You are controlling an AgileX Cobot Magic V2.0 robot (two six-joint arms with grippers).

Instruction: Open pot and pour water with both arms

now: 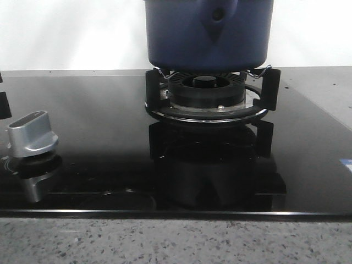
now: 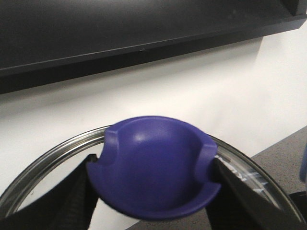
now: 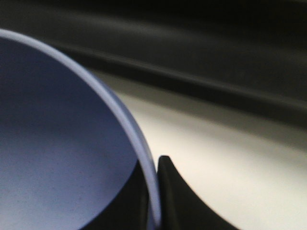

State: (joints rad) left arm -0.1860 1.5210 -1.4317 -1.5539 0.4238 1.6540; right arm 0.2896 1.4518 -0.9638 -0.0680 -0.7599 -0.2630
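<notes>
Clamping the lid knob (image 2: pixel 156 175), left gripper (image 2: pixel 156 179); right gripper (image 3: pixel 152 191) pinching pot (image 1: pixel 208 33) rim

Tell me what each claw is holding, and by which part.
The left claw clamps the lid's blue knob. The right claw pinches the pot by its rim.
</notes>
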